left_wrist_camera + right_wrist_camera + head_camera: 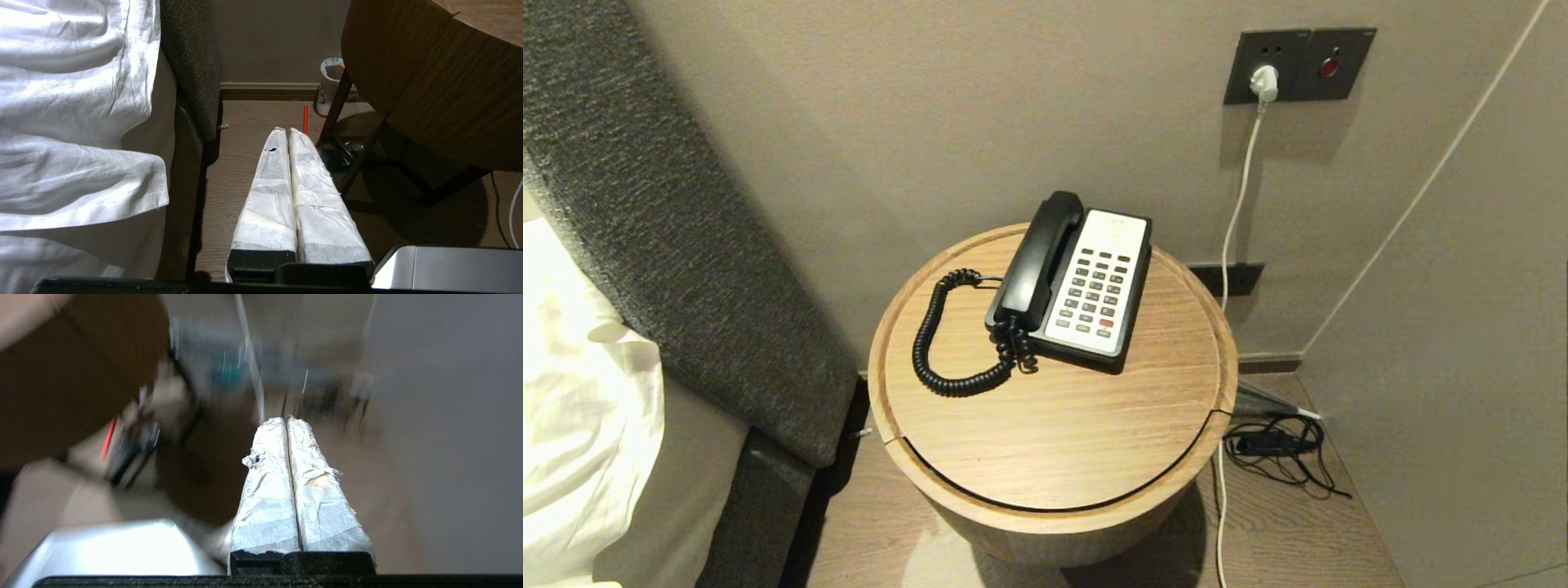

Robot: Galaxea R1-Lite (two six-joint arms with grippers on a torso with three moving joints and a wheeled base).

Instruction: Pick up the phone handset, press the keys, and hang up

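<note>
Resting: glossy black handset [1039, 260] cradled; round woodgrain table [1054, 433]; coiled cord [947, 343].

place: looks like a hotel bedroom to me
clues: bed linen [572, 408], padded headboard [670, 245], round bedside table [1054, 433], corded desk phone [1086, 282]
</note>
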